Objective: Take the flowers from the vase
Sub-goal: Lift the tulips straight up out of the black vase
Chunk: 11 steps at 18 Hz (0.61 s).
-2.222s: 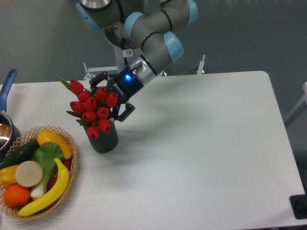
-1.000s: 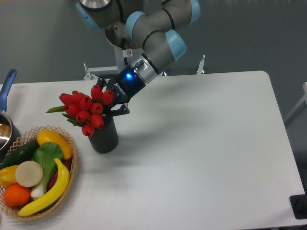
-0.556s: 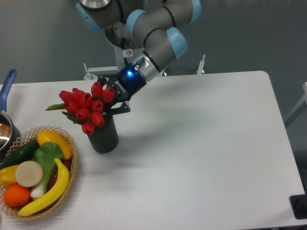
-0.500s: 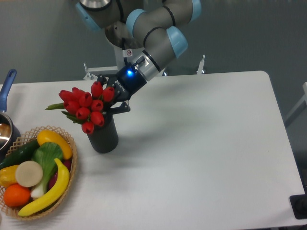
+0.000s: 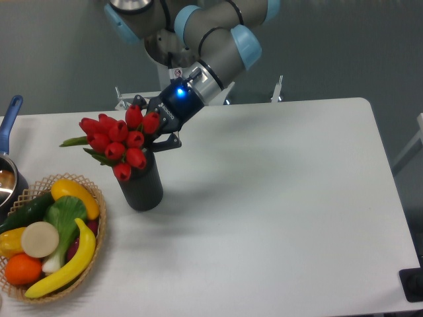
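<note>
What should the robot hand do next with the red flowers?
Probably lift straight up. The gripper looks shut on the flowers, but the bunch sits low over the vase mouth, so the stems likely reach inside. A pull up should free them without tipping the vase.

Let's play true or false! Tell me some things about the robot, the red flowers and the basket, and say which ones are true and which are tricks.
1. The flowers are red. True.
2. The vase is white. False: it is black.
3. The gripper is closed on the flowers, right beside the buds. True.
4. The basket is at the right end of the table. False: it sits at the left end, near the front corner.
5. A yellow banana lies in the basket. True.
6. The vase has tipped over onto its side. False: it stands upright on the table.
</note>
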Each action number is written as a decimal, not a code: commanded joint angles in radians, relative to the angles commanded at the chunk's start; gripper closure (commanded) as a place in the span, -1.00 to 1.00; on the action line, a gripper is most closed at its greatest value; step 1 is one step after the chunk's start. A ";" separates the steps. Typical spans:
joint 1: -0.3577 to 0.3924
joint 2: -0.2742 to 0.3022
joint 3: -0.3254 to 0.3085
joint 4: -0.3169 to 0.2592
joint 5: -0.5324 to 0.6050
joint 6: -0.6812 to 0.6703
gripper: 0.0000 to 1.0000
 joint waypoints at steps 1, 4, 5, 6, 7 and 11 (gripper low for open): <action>0.005 0.008 0.000 0.000 0.000 -0.009 0.48; 0.005 0.037 -0.002 0.000 -0.002 -0.034 0.48; 0.005 0.046 -0.002 0.000 -0.002 -0.041 0.48; 0.003 0.057 -0.002 0.000 0.000 -0.046 0.48; 0.005 0.071 -0.002 0.000 -0.002 -0.046 0.48; 0.005 0.124 0.014 0.000 -0.003 -0.100 0.48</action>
